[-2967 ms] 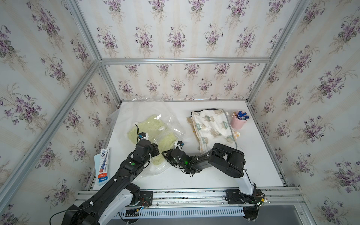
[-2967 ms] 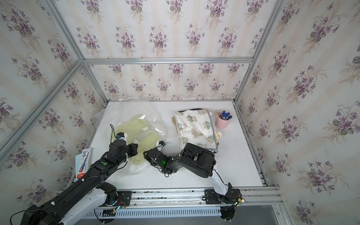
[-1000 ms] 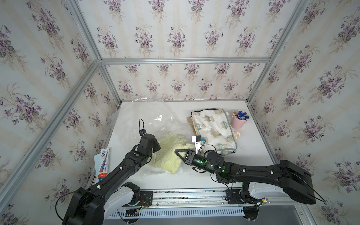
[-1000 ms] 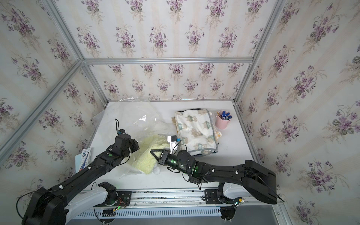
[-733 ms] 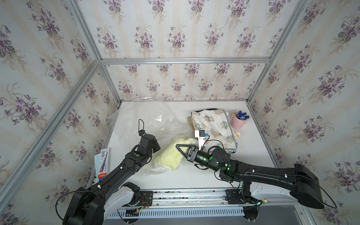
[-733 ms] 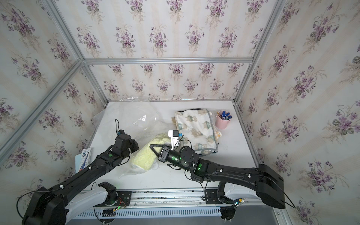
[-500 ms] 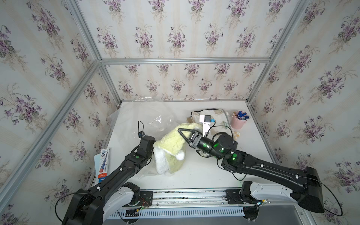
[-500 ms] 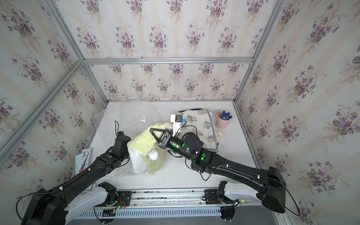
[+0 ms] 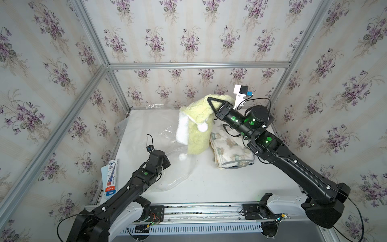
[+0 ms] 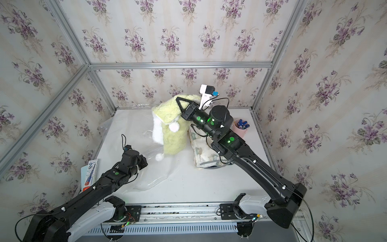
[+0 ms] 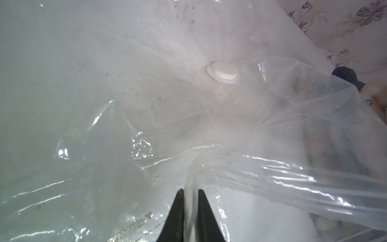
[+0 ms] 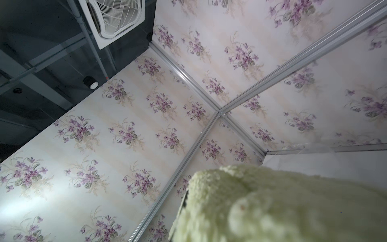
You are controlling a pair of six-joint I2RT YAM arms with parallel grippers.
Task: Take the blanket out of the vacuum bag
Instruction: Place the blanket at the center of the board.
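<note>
A pale yellow fluffy blanket (image 9: 198,134) (image 10: 173,136) with white pompoms hangs in the air over the middle of the table. My right gripper (image 9: 209,100) (image 10: 178,99) is shut on its top edge, and fleece (image 12: 272,199) fills the lower right of the right wrist view. The blanket's lower end dangles at the mouth of the vacuum bag (image 9: 178,176) (image 10: 150,178), a clear crinkly sheet lying flat on the left half of the table. My left gripper (image 11: 191,190) (image 9: 164,162) is shut on a bunched fold of the bag. The bag's white valve cap (image 11: 223,71) lies just beyond that gripper.
A folded patterned cloth (image 9: 228,148) lies under my right arm at the right. A pink cup (image 10: 240,127) with pens stands at the back right. A blue and white packet (image 9: 110,178) lies off the table's left edge. Wallpapered walls close three sides.
My right gripper has risen and swung back with the blanket, drawing it up from the bag until it hangs upright. The left gripper has kept its hold on the bag, nearly still.
</note>
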